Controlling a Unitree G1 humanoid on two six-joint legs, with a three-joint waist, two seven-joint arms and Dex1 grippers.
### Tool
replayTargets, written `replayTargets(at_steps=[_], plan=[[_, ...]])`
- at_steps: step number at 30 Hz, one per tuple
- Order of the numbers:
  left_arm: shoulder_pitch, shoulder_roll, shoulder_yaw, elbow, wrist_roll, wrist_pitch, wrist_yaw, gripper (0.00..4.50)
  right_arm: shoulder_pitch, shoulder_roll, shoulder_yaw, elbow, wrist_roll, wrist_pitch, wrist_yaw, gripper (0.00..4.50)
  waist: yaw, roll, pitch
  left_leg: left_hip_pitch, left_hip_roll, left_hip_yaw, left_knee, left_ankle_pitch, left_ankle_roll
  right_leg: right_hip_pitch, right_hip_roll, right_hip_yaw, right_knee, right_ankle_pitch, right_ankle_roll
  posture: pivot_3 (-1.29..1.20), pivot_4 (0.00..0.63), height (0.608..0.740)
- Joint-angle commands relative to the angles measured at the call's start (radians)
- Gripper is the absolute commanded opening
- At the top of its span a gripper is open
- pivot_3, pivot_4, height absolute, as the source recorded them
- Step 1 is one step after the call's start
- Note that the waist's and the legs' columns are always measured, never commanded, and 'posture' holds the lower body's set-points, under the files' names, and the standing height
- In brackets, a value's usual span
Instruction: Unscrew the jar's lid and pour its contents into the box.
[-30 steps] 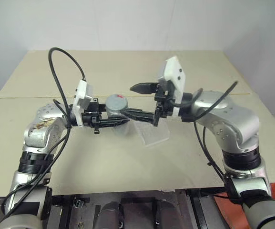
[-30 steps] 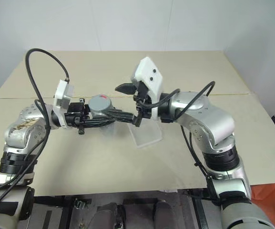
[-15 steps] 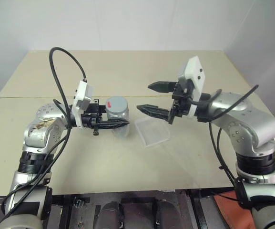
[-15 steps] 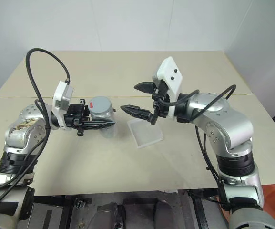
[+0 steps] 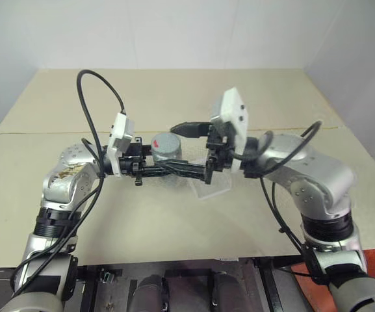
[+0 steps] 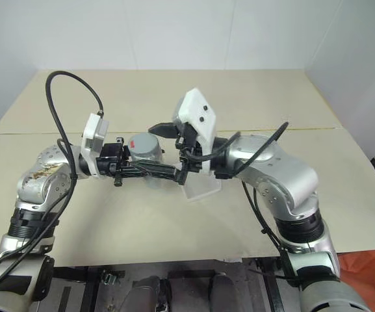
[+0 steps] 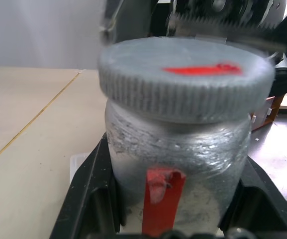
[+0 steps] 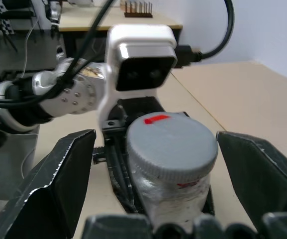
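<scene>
Grey lid (image 8: 172,144) screwed on clear jar (image 7: 177,172); contents perhaps hidden by frosting.

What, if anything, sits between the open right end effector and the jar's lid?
Nothing visible. The right end effector is open, one finger on each side of the lid with clear gaps between. The left end effector grips the jar lower, below the lid.

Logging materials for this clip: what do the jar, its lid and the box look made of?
The jar: clear, probably plastic, its wall clouded by a pale powdery film. The lid: matte grey plastic by its look, with a finely ribbed edge. The box: thin clear plastic; the tabletop shows through it.
</scene>
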Motion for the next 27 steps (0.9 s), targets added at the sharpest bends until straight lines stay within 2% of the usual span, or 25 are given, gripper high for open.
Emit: replayTargets(at_steps=[1, 10, 13, 15, 17, 21, 27], plan=[[-0.012, 0.001, 0.008, -0.036, -0.007, -0.026, -0.003, 1.93, -0.032, 0.014, 0.000, 0.004, -0.022, -0.016, -0.011, 4.47, 0.001, 0.000, 0.000, 0.000, 0.000, 0.000, 0.000, 0.000, 0.000, 0.000, 0.000, 0.000, 0.000, 0.000, 0.000, 0.00, 0.150, 0.740], [-0.020, 0.000, 0.004, -0.022, -0.003, -0.037, -0.010, 1.93, -0.056, 0.036, -0.010, 0.034, -0.030, -0.015, 0.005, 4.47, -0.001, 0.000, 0.000, 0.000, 0.000, 0.000, 0.000, 0.000, 0.000, 0.000, 0.000, 0.000, 0.000, 0.000, 0.000, 0.00, 0.150, 0.740], [-0.017, -0.002, 0.004, -0.022, 0.000, -0.040, -0.012, 1.93, -0.056, 0.040, -0.013, 0.030, -0.026, -0.011, 0.005, 3.91, 0.000, 0.000, 0.000, 0.000, 0.000, 0.000, 0.000, 0.000, 0.000, 0.000, 0.000, 0.000, 0.000, 0.000, 0.000, 0.00, 0.150, 0.740], [-0.013, -0.002, 0.004, -0.022, 0.001, -0.041, -0.013, 1.93, -0.056, 0.043, -0.020, 0.020, -0.014, -0.007, 0.005, 3.23, -0.001, 0.000, 0.000, 0.000, 0.000, 0.000, 0.000, 0.000, 0.000, 0.000, 0.000, 0.000, 0.000, 0.000, 0.000, 0.00, 0.150, 0.740], [-0.013, -0.002, 0.003, -0.021, 0.003, -0.042, -0.014, 1.93, -0.059, 0.043, -0.026, 0.015, -0.005, -0.002, 0.008, 2.76, 0.000, 0.000, 0.000, 0.000, 0.000, 0.000, 0.000, 0.000, 0.000, 0.000, 0.000, 0.000, 0.000, 0.000, 0.000, 0.00, 0.150, 0.740], [-0.011, -0.001, 0.000, -0.015, 0.009, -0.051, -0.016, 1.93, -0.070, 0.045, -0.059, 0.022, 0.030, 0.022, 0.004, 2.76, -0.001, 0.000, 0.000, 0.000, 0.000, 0.000, 0.000, 0.000, 0.000, 0.000, 0.000, 0.000, 0.000, 0.000, 0.000, 0.00, 0.150, 0.740], [-0.001, 0.012, 0.001, 0.009, 0.032, -0.074, -0.025, 1.93, -0.129, 0.045, -0.216, 0.067, 0.088, 0.054, -0.090, 2.76, 0.001, 0.000, 0.000, 0.000, 0.000, 0.000, 0.000, 0.000, 0.000, 0.000, 0.000, 0.000, 0.001, 0.000, 0.000, 0.00, 0.150, 0.740]])
